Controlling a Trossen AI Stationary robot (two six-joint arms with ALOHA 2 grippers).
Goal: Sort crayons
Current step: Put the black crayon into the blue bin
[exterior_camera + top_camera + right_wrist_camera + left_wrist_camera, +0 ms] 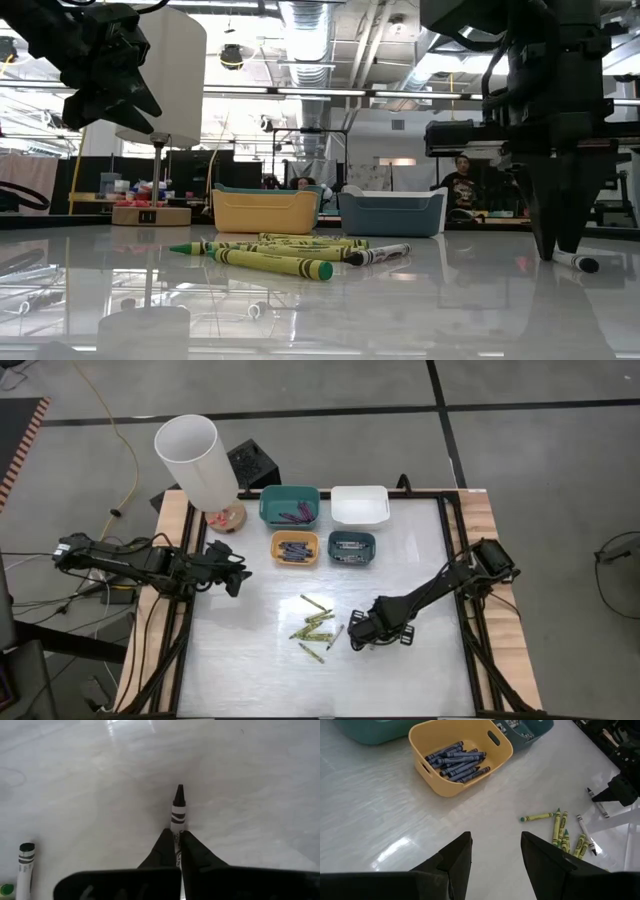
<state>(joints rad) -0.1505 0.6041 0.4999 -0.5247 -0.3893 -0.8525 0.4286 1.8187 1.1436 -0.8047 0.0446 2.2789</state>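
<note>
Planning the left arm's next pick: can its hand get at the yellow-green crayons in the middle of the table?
Probably yes. The left hand hovers open above bare table, nothing between it and the yellow-green crayons. The right hand, shut on a grey crayon, works close beside them.

overhead looks straight down; low looks level across the table; wrists look close; all share it.

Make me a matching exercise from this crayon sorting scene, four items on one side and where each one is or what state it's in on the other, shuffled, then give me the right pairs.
Column one:
1. blue crayons
2. yellow-green crayons
3. white bin
4. grey crayon

Column two:
A. pinched by the right end effector, lying on the table
B. loose on the table
C. inside the yellow bin
D. nothing in it

Pairs: 1-C, 2-B, 3-D, 4-A
</note>
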